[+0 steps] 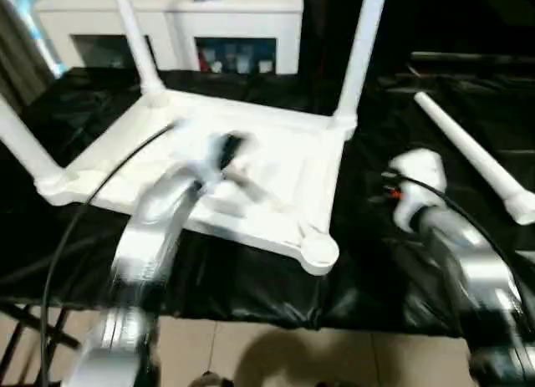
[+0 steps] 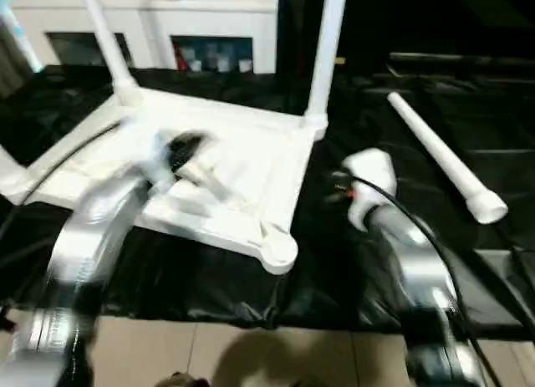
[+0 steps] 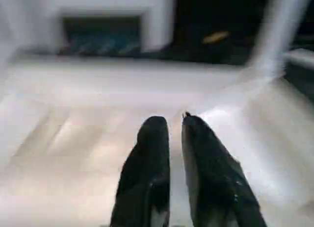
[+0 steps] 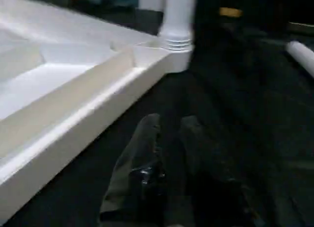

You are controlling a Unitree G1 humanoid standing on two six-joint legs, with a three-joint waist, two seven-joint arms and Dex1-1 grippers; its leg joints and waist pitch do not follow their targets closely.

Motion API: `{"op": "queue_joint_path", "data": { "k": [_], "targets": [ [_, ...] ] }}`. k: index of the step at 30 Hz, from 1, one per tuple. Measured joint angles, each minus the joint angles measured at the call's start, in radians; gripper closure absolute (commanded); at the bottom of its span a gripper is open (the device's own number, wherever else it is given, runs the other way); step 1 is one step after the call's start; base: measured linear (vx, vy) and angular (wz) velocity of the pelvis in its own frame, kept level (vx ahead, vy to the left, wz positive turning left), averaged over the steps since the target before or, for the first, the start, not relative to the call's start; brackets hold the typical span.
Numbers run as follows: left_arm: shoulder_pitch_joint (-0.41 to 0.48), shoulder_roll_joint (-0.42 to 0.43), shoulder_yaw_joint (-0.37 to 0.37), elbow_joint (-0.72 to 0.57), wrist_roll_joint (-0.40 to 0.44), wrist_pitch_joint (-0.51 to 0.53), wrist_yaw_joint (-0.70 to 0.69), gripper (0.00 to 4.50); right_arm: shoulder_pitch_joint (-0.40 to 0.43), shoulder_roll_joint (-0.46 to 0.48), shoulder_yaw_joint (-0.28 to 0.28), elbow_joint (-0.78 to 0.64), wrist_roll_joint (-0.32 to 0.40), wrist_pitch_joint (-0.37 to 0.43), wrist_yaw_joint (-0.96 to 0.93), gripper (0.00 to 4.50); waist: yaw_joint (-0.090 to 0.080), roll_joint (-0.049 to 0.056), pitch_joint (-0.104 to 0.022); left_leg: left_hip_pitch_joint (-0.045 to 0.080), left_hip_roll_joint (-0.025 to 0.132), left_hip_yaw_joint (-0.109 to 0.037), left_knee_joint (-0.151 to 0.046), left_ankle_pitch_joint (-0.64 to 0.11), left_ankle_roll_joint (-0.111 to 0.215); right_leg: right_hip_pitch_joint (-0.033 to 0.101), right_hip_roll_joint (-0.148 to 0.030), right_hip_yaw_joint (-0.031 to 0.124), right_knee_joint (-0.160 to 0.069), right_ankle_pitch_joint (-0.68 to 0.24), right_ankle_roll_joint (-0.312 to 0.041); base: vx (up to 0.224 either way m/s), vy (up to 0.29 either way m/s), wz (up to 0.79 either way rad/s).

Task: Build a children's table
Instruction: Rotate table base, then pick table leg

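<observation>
Tabletop [image 1: 276, 165] lay upside down on the black counter [image 1: 376, 270], three legs socketed, near-right socket [image 1: 318, 252] empty. Fourth leg [image 1: 476, 161] lay loose to the right, long axis running away from the robot, nearer the right claw [image 4: 169, 134]. Right claw hung low beside the tabletop's edge, narrowly parted, empty. Left claw [image 3: 171, 134] hovered over the ribbed underside, narrow, empty.

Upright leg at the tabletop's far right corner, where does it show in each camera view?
Left eye view: upright leg right of centre, running off the top edge.
Right eye view: same leg, again right of centre.
Left wrist view: blurred white column at the tabletop's far edge.
Right wrist view: its ribbed base in the corner socket.
Shared landmark: the white tabletop holding it.
</observation>
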Motion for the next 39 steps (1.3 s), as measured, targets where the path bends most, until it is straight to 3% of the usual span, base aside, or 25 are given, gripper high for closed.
{"op": "queue_joint_path", "data": {
  "k": [4,6,9,10,13,14,15,16,17,18,19,20,21,22,23,24,25,26,27,28,29,30,32,35,39],
  "targets": [
    [0.045,-0.036,-0.016,-0.071,0.029,-0.005,0.068,3.34,0.02,0.026,0.012,-0.063,0.001,0.014,-0.026,3.28,0.004,-0.008,0.005,-0.003,-0.001,-0.004,0.0,0.0,0.0,0.002,-0.001,-0.003,-0.001,-0.001,0.004,0.0,0.0,0.0],
    [0.039,-0.043,-0.023,-0.107,0.036,-0.009,0.094,3.17,0.021,0.029,0.011,-0.08,0.004,0.02,-0.03,3.02,-0.006,-0.004,0.003,-0.017,-0.01,-0.035,0.001,0.001,0.0,0.013,-0.005,-0.025,-0.009,-0.001,0.005,-0.018,-0.006,0.23],
    [0.04,-0.061,-0.046,-0.126,0.064,0.007,0.152,2.86,0.018,0.037,0.011,-0.081,0.01,0.045,-0.039,2.76,-0.03,0.007,0.005,-0.032,-0.014,-0.103,0.008,0.005,-0.007,0.036,0.004,-0.069,-0.02,-0.003,-0.008,0.018,-0.047,0.48],
    [0.04,-0.067,-0.047,-0.128,0.076,0.016,0.162,2.86,0.012,0.038,0.012,-0.081,0.01,0.054,-0.04,2.76,-0.036,0.012,0.008,-0.034,-0.017,-0.126,0.007,0.009,-0.013,0.041,0.011,-0.076,-0.004,-0.013,-0.024,0.017,-0.091,0.51],
    [0.042,-0.07,-0.05,-0.13,0.095,0.024,0.179,2.64,0.004,0.038,0.01,-0.079,0.01,0.059,-0.042,2.5,-0.054,0.007,0.006,-0.033,-0.046,-0.212,0.001,0.021,-0.033,0.039,0.041,-0.047,0.069,-0.092,-0.13,0.03,-0.169,0.64],
    [0.042,-0.071,-0.056,-0.13,0.097,0.024,0.18,2.51,0.001,0.033,0.009,-0.076,0.01,0.058,-0.047,2.42,-0.052,0.006,0.005,-0.035,-0.056,-0.241,-0.009,0.022,-0.034,0.04,0.049,-0.048,0.077,-0.105,-0.135,0.006,-0.243,0.63],
    [0.042,-0.071,-0.061,-0.132,0.097,0.025,0.179,2.41,-0.005,0.031,0.005,-0.07,0.01,0.057,-0.05,2.32,-0.045,0.004,0.005,-0.042,-0.062,-0.252,-0.016,0.015,-0.024,0.041,0.051,-0.061,0.074,-0.107,-0.136,0.006,-0.243,0.63],
    [0.041,-0.072,-0.065,-0.134,0.097,0.026,0.179,2.36,-0.008,0.026,0.0,-0.066,0.01,0.056,-0.051,2.23,-0.032,0.0,0.005,-0.06,-0.056,-0.227,0.04,-0.012,0.02,0.041,0.049,-0.086,0.066,-0.106,-0.132,-0.001,-0.254,0.51],
    [0.04,-0.076,-0.079,-0.134,0.097,0.029,0.179,2.28,-0.008,0.021,-0.013,-0.054,0.01,0.054,-0.056,2.13,-0.019,-0.006,0.008,-0.09,-0.038,-0.134,0.191,-0.04,0.065,0.051,0.043,-0.109,0.06,-0.105,-0.112,0.002,-0.245,0.47],
    [0.041,-0.076,-0.089,-0.134,0.097,0.032,0.179,2.18,-0.01,0.02,-0.017,-0.045,0.01,0.054,-0.059,2.07,-0.015,-0.014,0.009,-0.081,-0.044,-0.089,0.233,-0.052,0.084,0.059,0.038,-0.13,0.053,-0.105,-0.103,0.002,-0.245,0.47],
    [0.037,-0.076,-0.092,-0.135,0.097,0.035,0.179,2.07,-0.016,0.02,-0.022,-0.041,0.01,0.054,-0.06,2.0,-0.016,-0.008,0.004,-0.063,-0.047,-0.061,0.221,-0.064,0.102,0.064,0.038,-0.161,0.041,-0.104,-0.101,0.009,-0.218,0.59],
    [0.032,-0.075,-0.093,-0.139,0.097,0.038,0.18,1.98,-0.028,0.018,-0.029,-0.039,0.01,0.054,-0.062,1.91,-0.02,0.011,-0.003,-0.034,-0.043,-0.047,0.15,-0.116,0.118,0.066,0.051,-0.212,0.024,-0.1,-0.1,0.027,-0.228,0.77],
    [0.027,-0.071,-0.093,-0.139,0.097,0.04,0.18,1.93,-0.035,0.019,-0.032,-0.038,0.01,0.053,-0.064,1.91,-0.02,0.022,-0.003,-0.031,-0.023,-0.063,0.125,-0.123,0.067,0.068,0.064,-0.242,0.009,-0.097,-0.1,0.027,-0.228,0.77],
    [0.032,-0.066,-0.089,-0.138,0.097,0.044,0.18,1.93,-0.041,0.023,-0.028,-0.034,0.01,0.054,-0.066,1.81,-0.024,0.022,-0.003,-0.034,-0.02,-0.086,0.115,-0.111,0.041,0.05,0.076,-0.212,0.05,-0.106,-0.09,0.037,-0.258,0.7],
    [0.037,-0.056,-0.073,-0.133,0.098,0.047,0.184,1.86,-0.052,0.035,-0.017,-0.033,0.014,0.054,-0.066,1.72,-0.025,0.024,-0.005,-0.033,-0.025,-0.118,0.115,-0.102,0.028,0.016,0.076,-0.127,0.182,-0.131,-0.079,0.025,-0.269,0.5],
    [0.036,-0.048,-0.058,-0.133,0.098,0.047,0.189,1.69,-0.057,0.035,-0.013,-0.033,0.02,0.054,-0.066,1.62,-0.02,0.025,-0.008,-0.033,-0.024,-0.134,0.114,-0.096,0.018,-0.007,0.068,-0.06,0.236,-0.143,-0.08,0.025,-0.269,0.5],
    [0.033,-0.044,-0.05,-0.134,0.098,0.047,0.194,1.58,-0.065,0.03,-0.013,-0.033,0.022,0.057,-0.068,1.55,-0.013,0.024,-0.008,-0.033,-0.018,-0.136,0.113,-0.09,0.006,-0.028,0.045,-0.007,0.237,-0.143,-0.081,-0.029,-0.251,0.3],
    [0.03,-0.042,-0.046,-0.133,0.099,0.048,0.2,1.53,-0.076,0.018,-0.015,-0.031,0.022,0.061,-0.069,1.48,-0.003,0.013,-0.01,-0.037,-0.016,-0.125,0.111,-0.084,-0.003,-0.044,-0.002,0.039,0.165,-0.123,-0.085,-0.059,-0.262,0.07],
    [0.027,-0.044,-0.047,-0.131,0.101,0.048,0.201,1.49,-0.082,0.006,-0.02,-0.027,0.022,0.063,-0.07,1.41,0.005,0.002,-0.011,-0.04,-0.014,-0.111,0.112,-0.081,-0.003,-0.048,-0.029,0.054,0.133,-0.093,0.007,-0.059,-0.262,0.07],
    [0.027,-0.044,-0.051,-0.124,0.104,0.049,0.201,1.49,-0.081,-0.005,-0.028,-0.011,0.022,0.067,-0.07,1.41,0.011,-0.009,-0.007,-0.046,-0.012,-0.109,0.131,-0.084,0.074,-0.049,-0.029,0.051,0.13,-0.084,0.043,-0.057,-0.254,0.04],
    [0.028,-0.055,-0.069,-0.118,0.106,0.05,0.2,1.39,-0.08,-0.031,-0.045,0.025,0.02,0.077,-0.071,1.32,0.021,-0.011,-0.006,-0.051,-0.02,-0.09,0.162,-0.104,0.158,-0.042,-0.016,0.05,0.12,-0.077,0.025,-0.07,-0.249,0.01],
    [0.026,-0.058,-0.088,-0.118,0.105,0.05,0.198,1.26,-0.083,-0.048,-0.059,0.046,0.019,0.079,-0.071,1.23,0.025,-0.013,-0.005,-0.039,-0.044,-0.08,0.163,-0.106,0.15,-0.036,-0.007,0.047,0.106,-0.066,0.015,-0.07,-0.249,0.01],
    [0.005,-0.046,-0.101,-0.119,0.106,0.05,0.195,1.1,-0.101,-0.067,-0.086,0.068,0.013,0.079,-0.073,0.97,0.017,0.001,-0.01,-0.002,-0.088,-0.075,0.1,-0.111,0.098,-0.029,0.017,0.026,0.075,-0.045,0.004,-0.093,-0.215,-0.09],
    [-0.004,-0.02,-0.094,-0.12,0.107,0.051,0.193,0.88,-0.162,-0.101,-0.089,0.134,-0.002,0.082,-0.074,0.72,-0.005,0.01,-0.011,0.003,-0.063,-0.082,0.055,-0.068,0.024,-0.025,0.035,-0.005,0.035,-0.019,-0.011,-0.108,-0.162,-0.06],
    [-0.002,0.014,-0.093,-0.119,0.119,0.052,0.174,0.7,-0.199,-0.128,-0.091,0.191,-0.003,0.082,-0.071,0.51,-0.025,0.028,-0.007,0.011,-0.036,-0.07,0.035,-0.058,0.009,-0.013,0.036,-0.037,0.002,-0.012,-0.016,-0.081,-0.071,0.05]
  ]
}}
